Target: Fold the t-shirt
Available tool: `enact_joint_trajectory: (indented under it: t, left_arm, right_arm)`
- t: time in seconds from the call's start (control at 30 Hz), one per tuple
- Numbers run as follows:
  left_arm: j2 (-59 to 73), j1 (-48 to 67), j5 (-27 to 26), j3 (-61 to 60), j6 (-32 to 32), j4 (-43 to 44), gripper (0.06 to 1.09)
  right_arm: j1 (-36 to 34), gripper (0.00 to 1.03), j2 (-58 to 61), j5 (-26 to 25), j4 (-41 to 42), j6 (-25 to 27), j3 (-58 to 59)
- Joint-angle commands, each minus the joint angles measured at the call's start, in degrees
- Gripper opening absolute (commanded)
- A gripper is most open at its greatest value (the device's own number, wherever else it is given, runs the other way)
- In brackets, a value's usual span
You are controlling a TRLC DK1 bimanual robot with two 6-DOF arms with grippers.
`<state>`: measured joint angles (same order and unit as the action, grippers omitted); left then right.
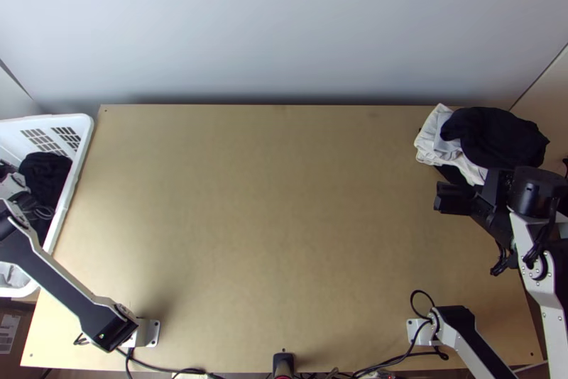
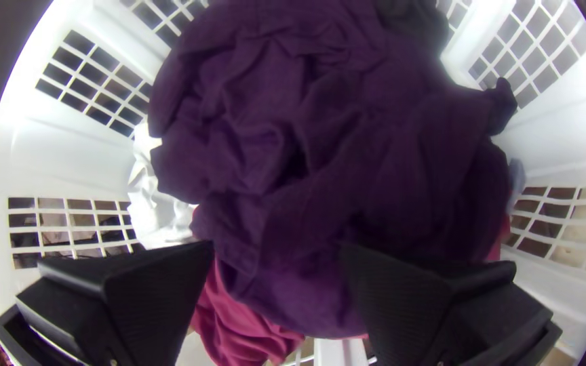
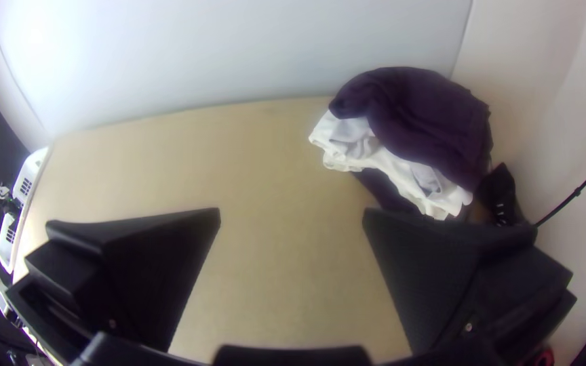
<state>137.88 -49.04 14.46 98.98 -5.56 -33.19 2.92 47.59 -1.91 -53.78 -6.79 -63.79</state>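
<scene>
Wide apart at both sides, gripping nothing.
In the top view, shows the left tool (image 1: 25, 201) over bunched dark cloth (image 1: 46, 169) in the white basket (image 1: 85, 127), beside the worktop (image 1: 284, 237); has the right tool (image 1: 447, 198) just short of a cloth pile (image 1: 490, 138) at the worktop's far right corner. In the left wrist view, reveals that same dark cloth as purple, heaped below and between the left tool's widely spread fingers, above white cloth (image 2: 154, 203) and red cloth (image 2: 232, 322); cannot tell from this whether to call it the t-shirt. In the right wrist view, has the right tool's fingers spread wide with bare wood between, and dark purple over white in the pile.
</scene>
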Motion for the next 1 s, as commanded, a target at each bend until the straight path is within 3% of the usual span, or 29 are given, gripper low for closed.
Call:
enact_joint_trajectory:
  t: [0.0, 0.13, 0.27, 0.37, 0.4, 0.6, 0.97]
  left_arm:
    - [4.94, 0.96, 0.22, 6.49, -2.08, -1.0, 0.94]
    - [7.31, 1.14, 0.31, 9.04, -2.79, -2.14, 0.85]
    - [8.45, 0.96, 0.22, 10.09, -3.14, -2.23, 0.54]
    - [8.8, 0.7, 0.31, 10.44, -3.4, -2.85, 0.4]
    - [8.45, 0.52, 0.31, 10.44, -3.49, -3.11, 0.31]
    - [2.39, -0.36, -0.66, 10.44, -4.28, -4.6, 0.11]
    - [-21.43, -0.27, -15.6, 10.36, -5.42, -8.47, 0.1]
  right_arm:
    - [-1.69, 0.98, 0.48, 1.47, -1.06, 0.46, 0.33]
    - [-2.3, 0.98, 0.57, 1.82, -1.5, 0.46, 0.6]
    - [-2.65, 0.98, 0.57, 1.91, -1.77, 0.46, 0.68]
    - [-2.65, 0.98, 0.57, 2.09, -1.94, 0.46, 0.95]
    - [-2.74, 0.98, 0.57, 2.35, -1.94, 0.46, 1.04]
    - [-3.01, 0.98, 0.39, 3.32, -1.94, 0.46, 1.21]
    - [-3.45, 0.98, 0.04, 3.93, -1.86, 0.81, -1.51]
